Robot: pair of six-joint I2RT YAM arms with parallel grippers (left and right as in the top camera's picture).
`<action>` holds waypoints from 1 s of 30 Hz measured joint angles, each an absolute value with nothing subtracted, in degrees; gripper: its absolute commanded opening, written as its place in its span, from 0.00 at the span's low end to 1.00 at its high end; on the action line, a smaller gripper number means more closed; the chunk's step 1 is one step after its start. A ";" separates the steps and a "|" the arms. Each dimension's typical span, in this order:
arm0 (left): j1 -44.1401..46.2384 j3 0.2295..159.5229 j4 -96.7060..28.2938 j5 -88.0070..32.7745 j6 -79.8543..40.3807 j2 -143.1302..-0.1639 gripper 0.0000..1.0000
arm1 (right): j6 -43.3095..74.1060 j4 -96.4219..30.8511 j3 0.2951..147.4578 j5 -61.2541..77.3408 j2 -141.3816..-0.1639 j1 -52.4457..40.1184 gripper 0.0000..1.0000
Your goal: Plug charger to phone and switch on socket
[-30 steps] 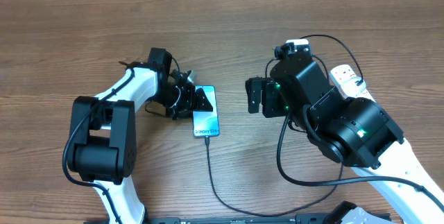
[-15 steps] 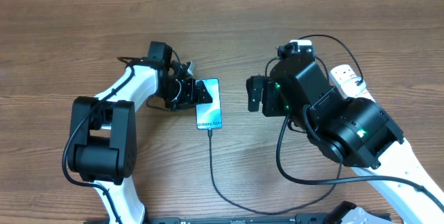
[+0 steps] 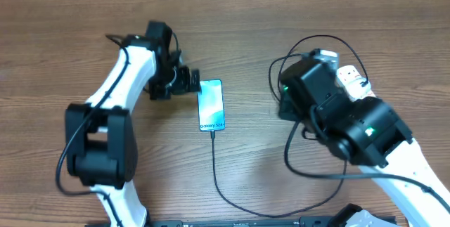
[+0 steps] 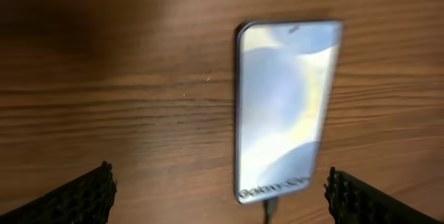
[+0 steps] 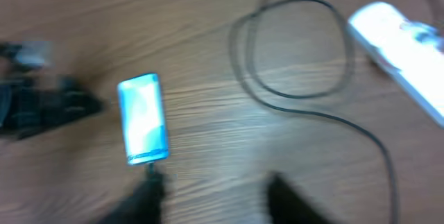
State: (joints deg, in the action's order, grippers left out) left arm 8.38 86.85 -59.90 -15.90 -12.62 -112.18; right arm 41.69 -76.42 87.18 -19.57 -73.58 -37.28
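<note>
**A:** Phone [image 3: 211, 105] position, please?

**B:** It lies flat on the desk [image 3: 281, 16], screen up and lit light blue, near the middle. Its long side runs away from the robot.

**A:** And the charger [image 3: 214, 164]?

**B:** The thin black cable goes from the near edge of the desk up to the phone. Its small tip [image 4: 269, 210] meets the lower short edge of the phone.

**A:** Where is the left gripper [image 4: 220, 189]?

**B:** Just beside the phone, on its left. The jaws stand wide open and hold nothing. In the left wrist view the phone is between the two fingers, but they do not touch it.

**A:** The right gripper [image 5: 215, 200]?

**B:** The right wrist view is blurred. I see two dark fingers with a gap, so the jaws look partly open, with nothing between them. In the overhead view the arm hides them.

**A:** The socket [image 5: 406, 61]?

**B:** The white strip lies at the right, well apart from the phone. In the overhead view the right arm covers most of it.
</note>
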 measured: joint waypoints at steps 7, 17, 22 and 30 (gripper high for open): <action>8.40 89.78 -63.44 -10.13 -14.15 -88.47 1.00 | 43.00 -80.14 87.18 -20.27 -73.58 -20.08 0.04; 8.67 91.44 -73.71 1.43 -18.13 -57.14 1.00 | 40.10 -74.22 87.18 -16.67 -76.55 2.09 0.04; 8.67 91.42 -74.02 2.48 -18.35 -51.22 1.00 | 33.10 -70.94 87.18 -9.72 -83.11 7.97 0.04; 8.67 91.37 -75.88 2.87 -18.52 -48.49 1.00 | 23.64 -70.81 87.18 -2.17 -95.66 13.63 0.04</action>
State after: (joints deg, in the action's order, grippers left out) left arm 8.67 91.37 -75.88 2.87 -18.52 -48.49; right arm 23.64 -70.81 87.18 -2.17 -95.66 13.63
